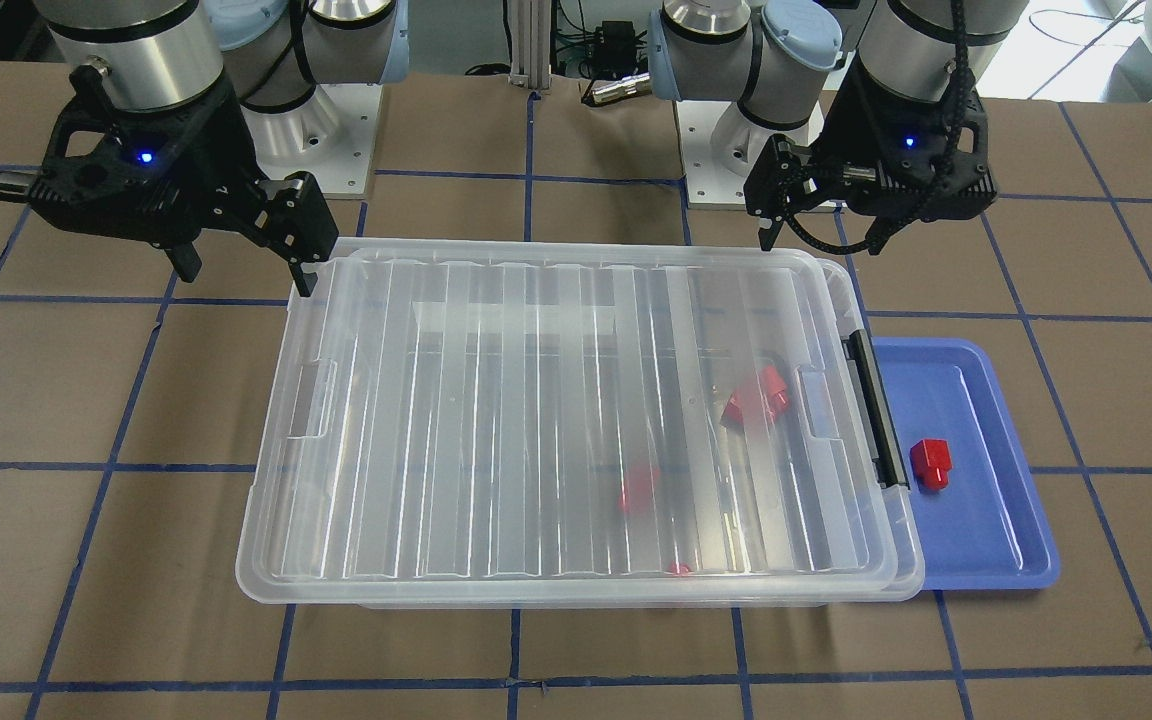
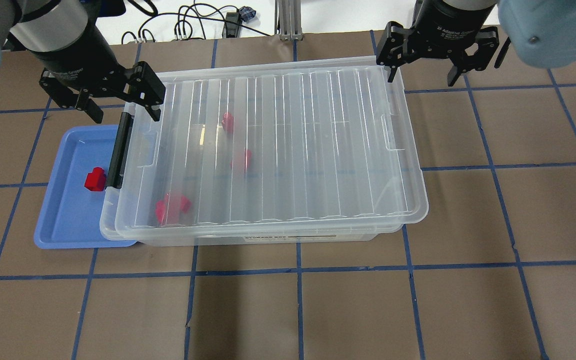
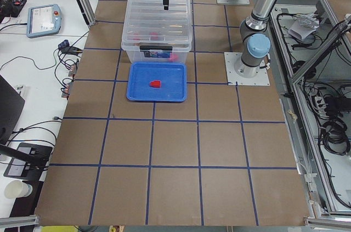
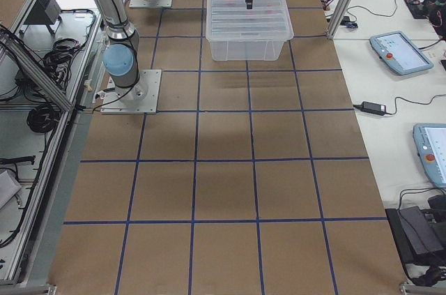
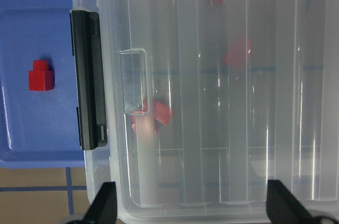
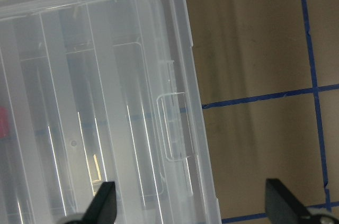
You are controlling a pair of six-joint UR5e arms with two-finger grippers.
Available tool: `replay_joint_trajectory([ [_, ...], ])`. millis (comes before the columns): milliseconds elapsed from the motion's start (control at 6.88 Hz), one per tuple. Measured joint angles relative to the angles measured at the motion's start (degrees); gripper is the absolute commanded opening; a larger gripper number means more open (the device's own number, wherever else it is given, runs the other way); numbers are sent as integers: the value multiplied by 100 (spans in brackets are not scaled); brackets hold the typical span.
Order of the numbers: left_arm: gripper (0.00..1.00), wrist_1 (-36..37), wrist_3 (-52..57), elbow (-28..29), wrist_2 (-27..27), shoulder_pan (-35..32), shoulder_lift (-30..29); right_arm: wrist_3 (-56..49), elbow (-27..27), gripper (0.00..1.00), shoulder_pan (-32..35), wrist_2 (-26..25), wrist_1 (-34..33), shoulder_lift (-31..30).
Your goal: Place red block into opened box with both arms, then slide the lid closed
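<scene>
The clear box (image 2: pixel 268 236) stands mid-table with its ribbed clear lid (image 2: pixel 288 150) lying over it, slightly askew, and its black handle (image 2: pixel 118 150) showing at the left end. Three red blocks (image 2: pixel 173 207) show blurred through the lid, inside the box. Another red block (image 2: pixel 95 179) lies on the blue tray (image 2: pixel 63 220) beside the handle. My left gripper (image 2: pixel 124 114) hangs open and empty above the box's far left corner. Over the far right corner hovers my right gripper (image 2: pixel 422 77), open and empty too. The left wrist view shows the handle (image 5: pixel 87 81) and tray block (image 5: pixel 41 75).
The blue tray (image 1: pixel 986 540) touches the box's handle end. Both arm bases (image 1: pixel 316 130) stand behind the box. The brown table carries a grid of blue tape. Tablets and cables (image 3: pixel 44 21) lie on a side bench past the table's edge.
</scene>
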Motion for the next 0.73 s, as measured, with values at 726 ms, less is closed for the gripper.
replay_joint_trajectory([
  [726,100,0,0,-4,0,10,-4,-54,450,100,-169,-43,-177,507],
])
